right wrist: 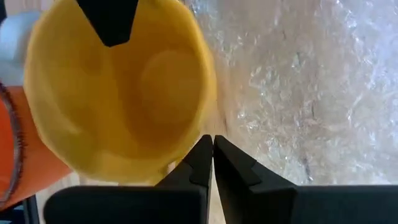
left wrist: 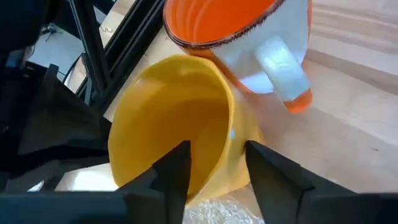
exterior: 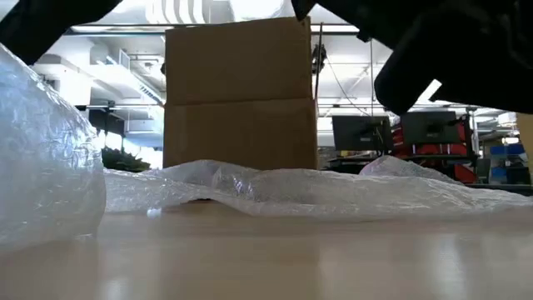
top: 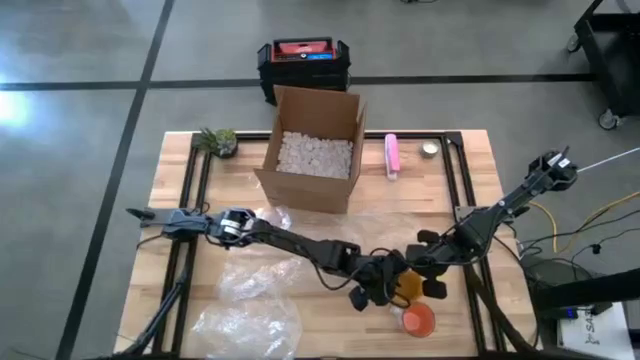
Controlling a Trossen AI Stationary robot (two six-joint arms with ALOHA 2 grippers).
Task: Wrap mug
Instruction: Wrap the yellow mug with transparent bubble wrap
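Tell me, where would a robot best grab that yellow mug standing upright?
Probably by the rim. The yellow mug stands upright with its mouth open upward, so one finger can slip inside and one outside the wall, as the left gripper does now.

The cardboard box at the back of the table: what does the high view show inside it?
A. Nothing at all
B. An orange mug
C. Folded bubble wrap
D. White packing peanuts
D. In the high view the open cardboard box is filled with small white packing peanuts, while the orange mug lies on the table near the front edge and the bubble wrap is spread outside the box.
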